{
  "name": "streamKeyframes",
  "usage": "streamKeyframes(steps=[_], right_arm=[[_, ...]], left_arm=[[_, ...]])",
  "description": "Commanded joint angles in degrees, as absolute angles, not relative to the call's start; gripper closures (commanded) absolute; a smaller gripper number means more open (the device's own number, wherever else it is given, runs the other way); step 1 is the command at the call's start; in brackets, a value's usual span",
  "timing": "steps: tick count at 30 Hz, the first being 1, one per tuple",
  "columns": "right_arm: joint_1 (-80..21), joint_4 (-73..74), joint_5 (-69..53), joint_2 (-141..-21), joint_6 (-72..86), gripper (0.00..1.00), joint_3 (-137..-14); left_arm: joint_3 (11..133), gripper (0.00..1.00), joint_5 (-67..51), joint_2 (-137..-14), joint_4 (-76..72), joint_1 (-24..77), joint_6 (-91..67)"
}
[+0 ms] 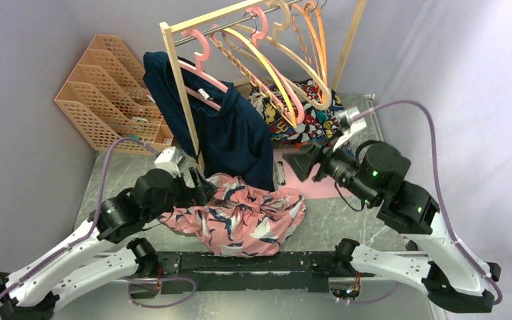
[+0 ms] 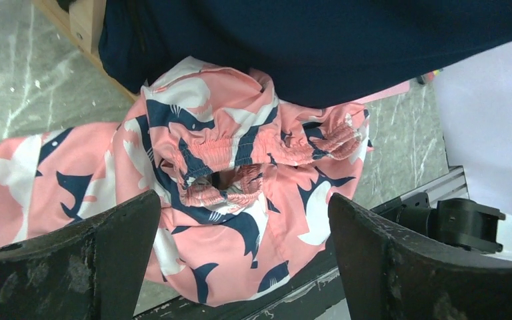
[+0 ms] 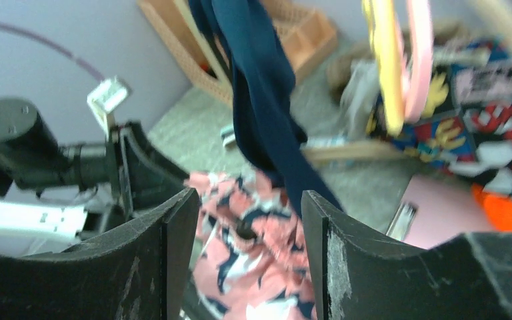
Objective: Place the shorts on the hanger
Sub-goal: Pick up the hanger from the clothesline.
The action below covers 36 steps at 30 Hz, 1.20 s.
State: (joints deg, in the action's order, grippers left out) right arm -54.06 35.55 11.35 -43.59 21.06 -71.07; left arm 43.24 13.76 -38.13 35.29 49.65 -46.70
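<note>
The salmon-pink shorts (image 1: 243, 215) with navy and white shapes lie crumpled on the table in front of the arm bases. My left gripper (image 1: 205, 190) is at their left edge, open. In the left wrist view its jaws (image 2: 243, 257) stand wide apart over the shorts (image 2: 233, 167), whose gathered waistband faces up, with nothing gripped. My right gripper (image 1: 301, 163) hovers open to the right of the shorts; its wrist view (image 3: 247, 257) shows the shorts (image 3: 253, 267) well below the gap. The pale yellow hanger (image 1: 267, 67) hangs on the rail among pink ones and shows blurred in the right wrist view (image 3: 383, 73).
A navy garment (image 1: 233, 133) hangs from a pink hanger on the wooden rack (image 1: 179, 87), just behind the shorts. Cartoon-print cloth (image 1: 307, 113) lies at the back right, a pink board (image 1: 303, 183) beneath my right gripper. An orange file organiser (image 1: 110, 83) stands back left.
</note>
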Motion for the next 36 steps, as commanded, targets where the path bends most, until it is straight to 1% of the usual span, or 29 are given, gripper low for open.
streamKeyframes(steps=[1, 4, 7, 10, 13, 21, 26, 36], right_arm=[[-53.9, 34.5, 16.1, -51.6, 9.6, 0.39, -82.4], [-53.9, 32.4, 22.4, -56.9, 6.9, 0.41, -89.6], [-53.8, 33.5, 28.7, -63.6, 5.5, 0.43, -96.9], [-53.8, 36.4, 29.3, -68.3, 6.0, 0.44, -103.0], [-53.7, 38.7, 29.5, -72.0, 7.2, 0.44, -106.3], [-52.8, 39.3, 31.1, -71.9, 8.6, 0.45, -104.7], [-51.1, 38.1, 32.4, -71.2, 9.0, 0.45, -100.6], [-43.0, 35.0, 25.1, -70.8, 9.1, 0.44, -95.7]], left_arm=[[46.3, 0.03, 15.6, -35.0, 37.8, 49.3, -39.9], [47.1, 0.06, 17.1, -33.8, 37.4, 49.4, -36.8], [47.4, 0.07, 18.1, -33.1, 38.1, 49.4, -35.2], [46.5, 0.07, 18.4, -32.1, 38.4, 49.3, -34.6], [44.9, 0.07, 18.2, -30.8, 38.2, 49.3, -34.4], [42.0, 0.07, 17.8, -27.4, 38.6, 49.4, -34.7], [41.7, 0.07, 18.1, -27.1, 38.5, 49.4, -34.8], [41.5, 0.07, 18.3, -27.8, 38.7, 49.3, -35.1]])
